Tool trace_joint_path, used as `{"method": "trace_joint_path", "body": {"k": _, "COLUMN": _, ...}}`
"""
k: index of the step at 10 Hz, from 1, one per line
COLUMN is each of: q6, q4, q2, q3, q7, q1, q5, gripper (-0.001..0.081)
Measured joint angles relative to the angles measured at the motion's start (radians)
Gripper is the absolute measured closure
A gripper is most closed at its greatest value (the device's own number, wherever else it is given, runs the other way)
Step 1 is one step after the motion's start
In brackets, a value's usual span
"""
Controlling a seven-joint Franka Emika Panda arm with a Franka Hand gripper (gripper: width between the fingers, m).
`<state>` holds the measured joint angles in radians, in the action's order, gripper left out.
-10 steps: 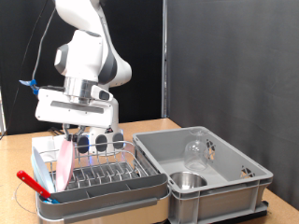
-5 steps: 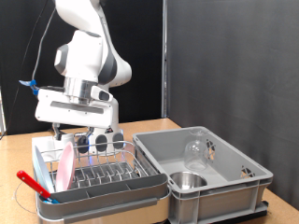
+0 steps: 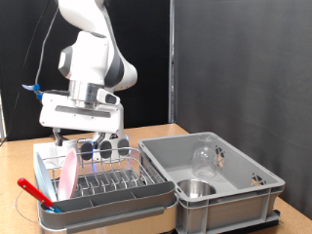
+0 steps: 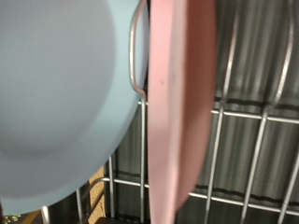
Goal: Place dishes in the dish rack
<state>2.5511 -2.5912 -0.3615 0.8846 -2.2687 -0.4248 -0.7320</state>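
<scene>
The pink plate (image 3: 66, 174) stands on edge among the wire prongs at the exterior view's left end of the dish rack (image 3: 117, 201). My gripper (image 3: 80, 144) hangs just above the plate's top edge, apart from it and open. The wrist view is filled by the pink plate (image 4: 182, 112) seen edge-on, beside a pale blue plate (image 4: 56, 84) and the rack's wires (image 4: 252, 121); no fingers show there. The clear glass (image 3: 204, 156) and the steel bowl (image 3: 195, 188) lie in the grey crate (image 3: 255, 191) on the exterior view's right.
A red-handled utensil (image 3: 34, 192) pokes out of the rack's front left corner. The deep grey crate stands right beside the rack. A dark curtain closes off the back, and the robot's base stands behind the rack.
My hand has opened above the rack while the pink plate stayed standing in the prongs. Nothing else has moved.
</scene>
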Motion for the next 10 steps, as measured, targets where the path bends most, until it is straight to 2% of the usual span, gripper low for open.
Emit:
{"method": "trace_joint_path", "body": {"k": 2, "q6": -0.025, "q4": 0.002, "q2": -0.027, "q3": -0.008, "q7": -0.011, "q1": -0.015, "q5": 0.034, "gripper": -0.0004}}
{"method": "trace_joint_path", "body": {"k": 5, "q6": -0.151, "q4": 0.016, "q2": -0.099, "q3": -0.035, "q7": -0.04, "q1": -0.035, "q5": 0.083, "gripper": -0.0005}}
{"method": "trace_joint_path", "body": {"k": 10, "q6": -0.116, "q4": 0.0, "q2": -0.053, "q3": -0.007, "q7": -0.039, "q1": -0.031, "q5": 0.057, "gripper": -0.0005}}
